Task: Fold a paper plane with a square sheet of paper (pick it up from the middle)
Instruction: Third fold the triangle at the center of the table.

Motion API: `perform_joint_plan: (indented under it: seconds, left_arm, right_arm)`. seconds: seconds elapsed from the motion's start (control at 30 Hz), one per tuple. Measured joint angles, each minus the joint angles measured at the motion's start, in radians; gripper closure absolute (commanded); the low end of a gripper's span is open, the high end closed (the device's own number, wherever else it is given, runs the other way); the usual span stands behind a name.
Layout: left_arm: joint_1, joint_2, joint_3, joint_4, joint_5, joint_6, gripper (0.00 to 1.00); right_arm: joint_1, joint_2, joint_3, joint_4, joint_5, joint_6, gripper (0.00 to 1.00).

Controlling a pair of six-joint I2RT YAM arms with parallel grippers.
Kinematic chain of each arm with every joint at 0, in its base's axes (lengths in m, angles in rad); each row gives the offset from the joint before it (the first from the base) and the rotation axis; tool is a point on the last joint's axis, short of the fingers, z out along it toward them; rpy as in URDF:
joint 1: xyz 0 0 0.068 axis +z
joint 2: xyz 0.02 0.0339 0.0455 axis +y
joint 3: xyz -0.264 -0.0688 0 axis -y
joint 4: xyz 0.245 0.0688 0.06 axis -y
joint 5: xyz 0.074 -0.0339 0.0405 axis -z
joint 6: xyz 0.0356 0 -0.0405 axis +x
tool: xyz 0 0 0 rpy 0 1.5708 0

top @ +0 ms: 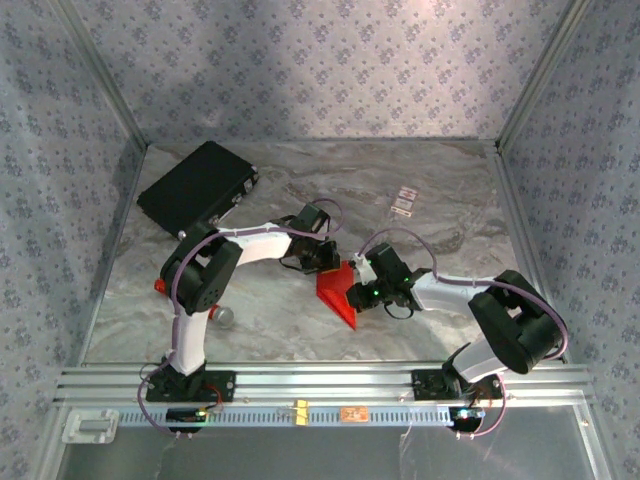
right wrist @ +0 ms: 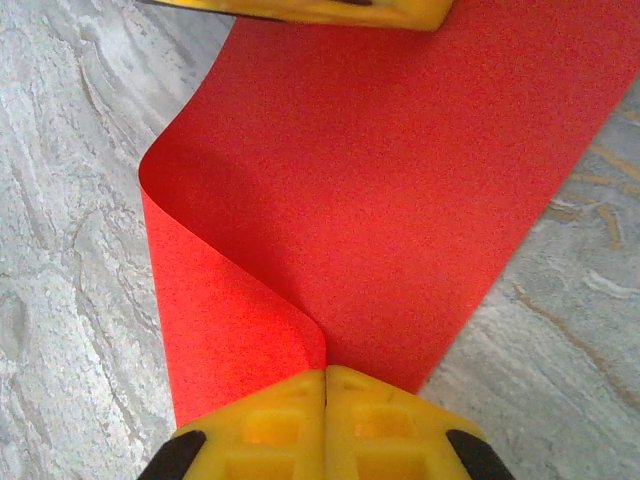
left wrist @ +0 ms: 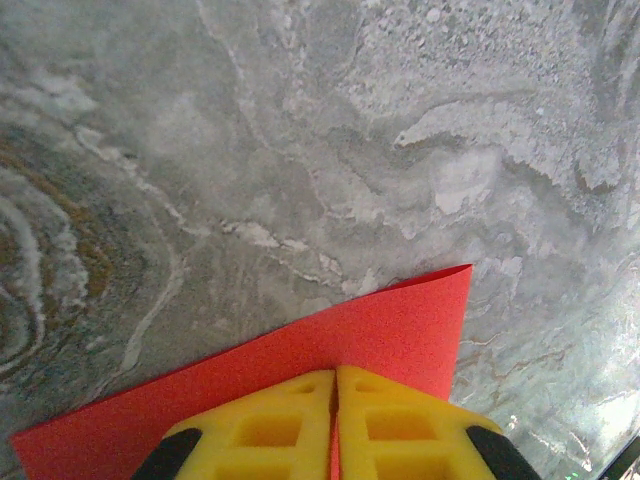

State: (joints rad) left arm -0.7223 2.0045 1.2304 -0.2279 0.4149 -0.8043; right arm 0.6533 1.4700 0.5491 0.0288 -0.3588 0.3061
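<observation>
The square sheet of paper (top: 338, 293) is bright red and lies on the marble table, with one side curled over at the right gripper. My left gripper (top: 327, 264) presses it down near its far edge; in the left wrist view the yellow fingers (left wrist: 270, 425) of the left gripper (left wrist: 336, 378) are pressed together on the sheet (left wrist: 390, 325). My right gripper (top: 360, 291) pinches the near side; in the right wrist view this gripper (right wrist: 325, 374) is shut where the paper (right wrist: 400, 180) curls over itself on the left. The left gripper's yellow finger (right wrist: 320, 10) shows at that view's top edge.
A black case (top: 197, 186) lies at the back left. A small red cylinder (top: 160, 286) with a grey end (top: 225, 317) lies partly behind the left arm. Two small white labels (top: 403, 201) sit at the back right. Patterned walls enclose the table; a metal rail (top: 320, 385) runs along the front.
</observation>
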Motion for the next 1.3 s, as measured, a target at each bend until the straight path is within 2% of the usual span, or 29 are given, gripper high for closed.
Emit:
perform_joint_plan:
  seconds: [0.53,0.73,0.9,1.03,1.1,1.17,1.3]
  left_arm:
    - [0.0,0.0,-0.003,0.015,0.004,0.0,0.89]
    - [0.0,0.0,0.001,0.018,0.005,0.0,0.85]
    - [0.002,0.0,0.022,0.007,-0.012,0.0,0.75]
    - [0.011,-0.009,0.026,-0.002,-0.024,-0.002,0.61]
    - [0.021,-0.029,0.024,-0.013,-0.048,-0.008,0.61]
    - [0.039,-0.066,0.004,-0.008,-0.075,-0.01,0.55]
    - [0.076,-0.195,-0.087,0.002,-0.117,-0.032,0.52]
  right_arm:
    - [0.002,0.013,0.005,0.004,-0.001,0.0,1.0]
    - [0.002,0.019,0.008,0.005,-0.001,0.0,1.0]
    - [0.002,0.028,0.013,0.019,0.0,0.0,1.0]
    - [0.002,0.03,0.013,0.029,0.005,0.0,1.0]
    - [0.002,0.032,0.016,0.028,0.006,-0.001,1.0]
    - [0.001,0.036,0.021,0.024,0.006,-0.008,1.0]
    - [-0.007,0.048,0.037,0.011,0.005,-0.024,1.0]
